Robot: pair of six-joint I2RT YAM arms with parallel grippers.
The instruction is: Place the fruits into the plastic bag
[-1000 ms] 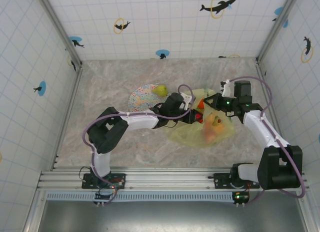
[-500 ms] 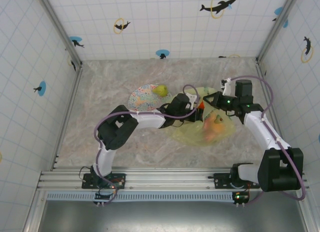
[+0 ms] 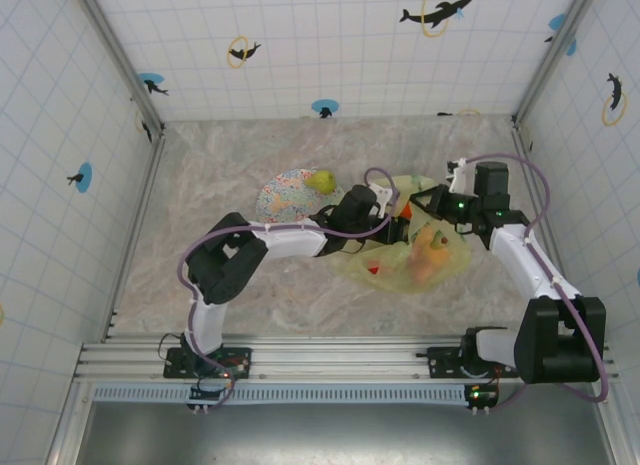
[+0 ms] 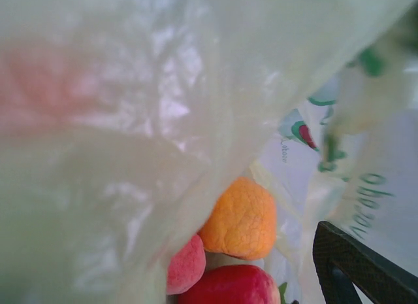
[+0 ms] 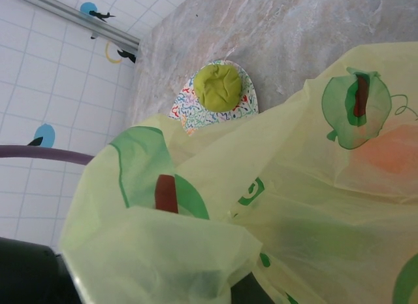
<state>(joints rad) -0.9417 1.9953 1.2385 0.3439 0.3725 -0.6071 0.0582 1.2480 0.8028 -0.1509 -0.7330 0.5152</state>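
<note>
The yellow-green plastic bag lies at centre right, and orange fruits and a small red fruit show through it. My left gripper reaches into the bag's mouth and stands open. One dark finger shows at the edge of the left wrist view. Past it lie an orange fruit, a pink one and a red one. My right gripper is shut on the bag's upper edge, its jaws buried in bunched plastic. A green-yellow pear sits on the plate.
The round patterned plate lies just left of the bag, under the left forearm's reach. Tiled walls close the marble table on three sides. Open tabletop lies to the left and front.
My left gripper has opened inside the bag's mouth. The red fruit that was at its fingers now lies lower in the bag, toward the front left. The right gripper has kept its hold.
</note>
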